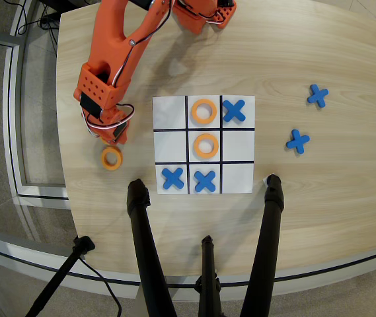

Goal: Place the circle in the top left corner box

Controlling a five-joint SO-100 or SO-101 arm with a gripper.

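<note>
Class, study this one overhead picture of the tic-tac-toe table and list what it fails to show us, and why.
- End effector: the orange arm's own body covers it from above, so open or shut cannot be told.
- Orange ring off the board: whether the end effector touches it is unclear.
- Arm base: cut off by the top edge.
- Wooden table: its near rim is partly hidden by black tripod legs.

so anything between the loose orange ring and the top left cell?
Overhead view: only bare table between the ring and the empty cell; end effector sits just above the ring.
</note>
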